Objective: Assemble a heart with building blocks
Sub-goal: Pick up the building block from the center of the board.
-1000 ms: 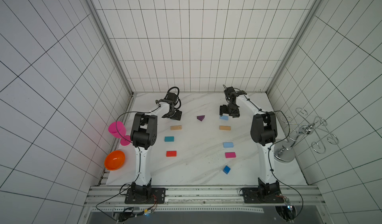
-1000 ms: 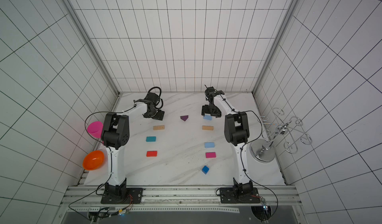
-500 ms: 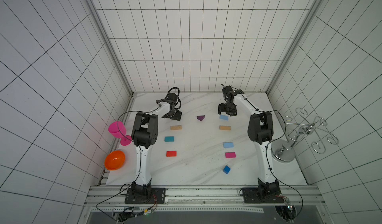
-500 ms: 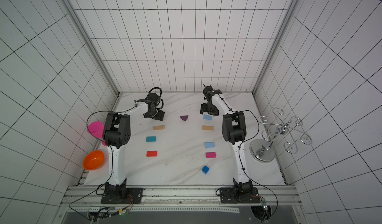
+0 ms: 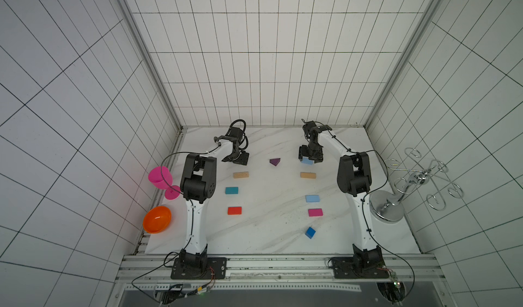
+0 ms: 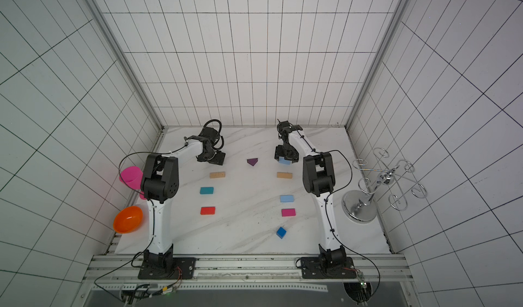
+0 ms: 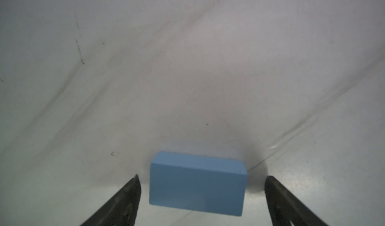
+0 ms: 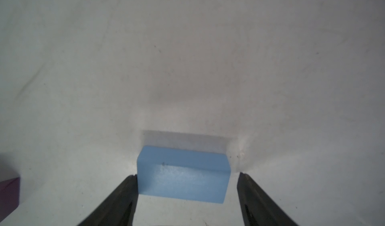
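Note:
The building blocks lie spaced apart on the marble table (image 5: 268,234) in a wide, gapped outline, not a joined heart. It has a purple triangle (image 5: 274,161) at the back. Tan (image 5: 241,175), teal (image 5: 231,190) and red (image 5: 234,210) blocks are on the left. Tan (image 5: 308,175), light blue (image 5: 312,198) and magenta (image 5: 315,212) blocks are on the right, with a blue cube (image 5: 310,232) in front. My left gripper (image 7: 202,177) is open around a light blue block (image 7: 198,183), with gaps on both sides. My right gripper (image 8: 188,174) straddles another light blue block (image 8: 183,172); one finger touches it and the other stands off.
A pink goblet (image 5: 160,178) and an orange bowl (image 5: 157,219) sit at the table's left edge. A chrome wire rack (image 5: 396,203) stands at the right edge beside the right arm. Tiled walls close in the back and sides.
My right gripper has come down over its light blue block and its jaws have narrowed. The left arm has not moved.

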You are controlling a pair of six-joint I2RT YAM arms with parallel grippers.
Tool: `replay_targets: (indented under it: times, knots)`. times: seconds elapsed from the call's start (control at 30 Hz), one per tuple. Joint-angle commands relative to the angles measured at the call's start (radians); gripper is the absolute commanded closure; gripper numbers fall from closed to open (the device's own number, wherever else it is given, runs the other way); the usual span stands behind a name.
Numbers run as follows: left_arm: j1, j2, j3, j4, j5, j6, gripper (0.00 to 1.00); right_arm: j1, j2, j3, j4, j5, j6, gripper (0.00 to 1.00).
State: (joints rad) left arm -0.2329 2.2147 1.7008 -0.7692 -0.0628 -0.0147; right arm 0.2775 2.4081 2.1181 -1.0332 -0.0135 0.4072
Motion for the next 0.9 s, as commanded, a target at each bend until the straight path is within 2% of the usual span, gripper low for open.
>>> replay_targets:
  times: [0.0,0.1,0.3,0.53,0.87]
  knots:
    - [0.001,0.04,0.023,-0.011,-0.014,0.015,0.11,0.008,0.029,0.025,-0.036,0.009,0.013,0.27]
    - [0.002,0.046,0.036,-0.022,-0.015,0.016,0.13,0.008,0.028,0.025,-0.042,0.0,0.017,0.32]
    - [0.003,0.025,0.009,-0.022,-0.022,0.02,0.14,0.009,0.02,0.019,-0.045,0.002,0.018,0.33]
    - [-0.001,0.013,-0.02,-0.03,-0.022,0.01,0.19,0.009,0.028,0.025,-0.053,0.001,0.018,0.4]
    - [0.0,-0.001,-0.04,-0.023,-0.029,0.006,0.17,0.011,0.013,-0.011,-0.057,0.002,0.016,0.34]
